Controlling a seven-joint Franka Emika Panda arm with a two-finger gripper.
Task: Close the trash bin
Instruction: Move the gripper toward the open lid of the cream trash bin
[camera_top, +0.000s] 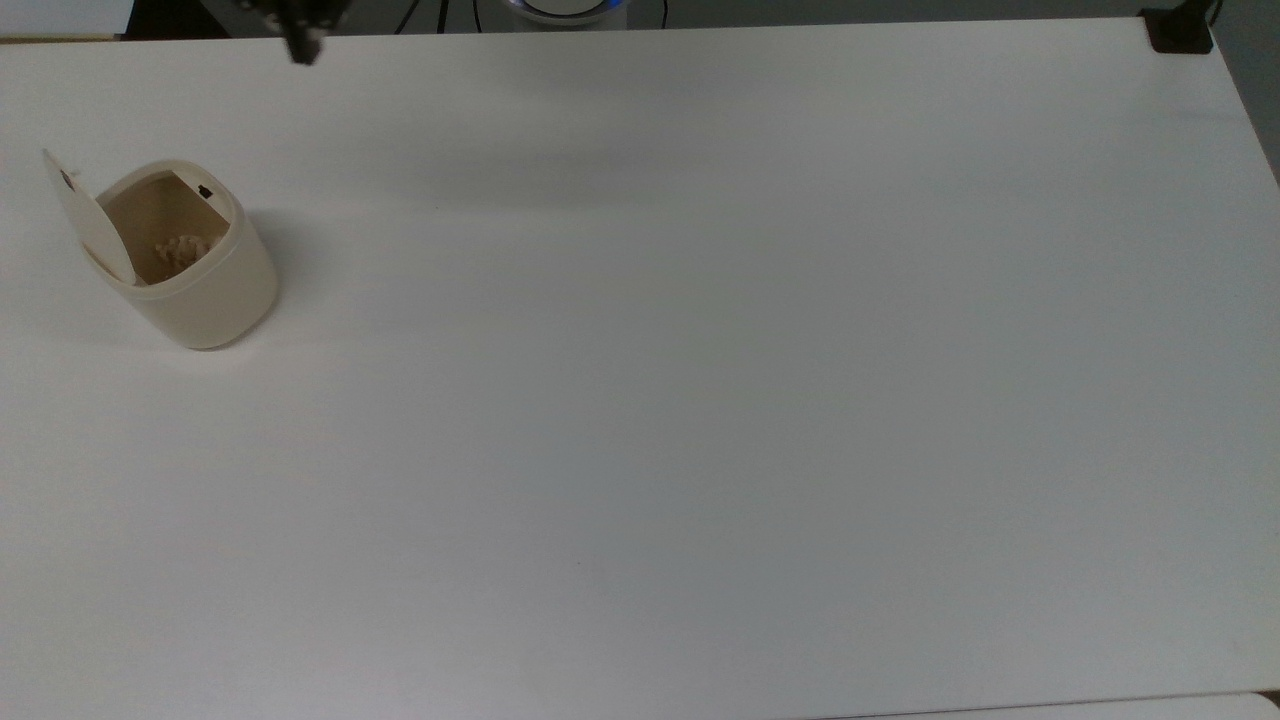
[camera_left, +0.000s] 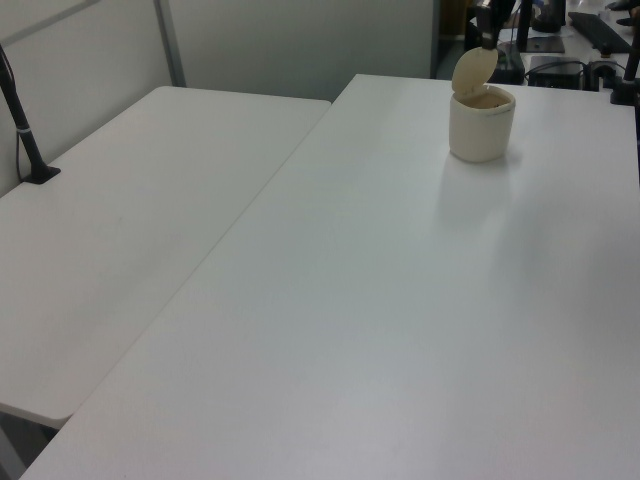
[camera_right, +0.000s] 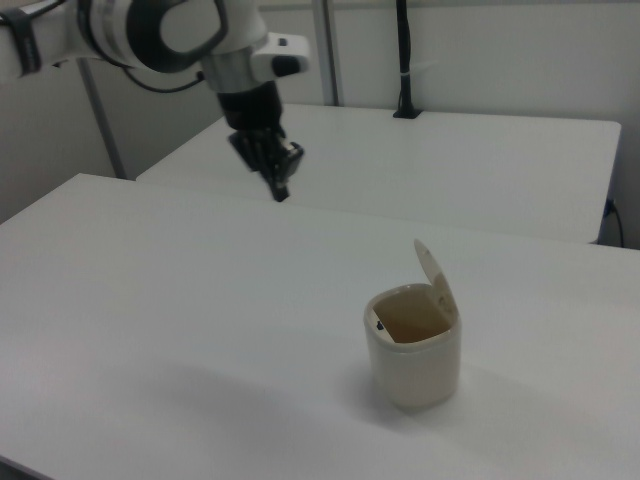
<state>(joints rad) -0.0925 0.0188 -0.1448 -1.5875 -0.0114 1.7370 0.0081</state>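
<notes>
trash bin (camera_top: 205, 290) | cream, rounded | lid (camera_top: 88, 218) raised | upright

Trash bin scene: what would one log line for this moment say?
trash bin: upright on table | lid: open | gripper: in air, apart from bin, fingers shut

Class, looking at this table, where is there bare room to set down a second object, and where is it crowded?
Nearly all the white table is bare: everything from the trash bin toward the top view's right edge, and the strip below it. The occupied spot is the top view's left, where the bin stands with its lid raised; the gripper hangs nearby.
</notes>
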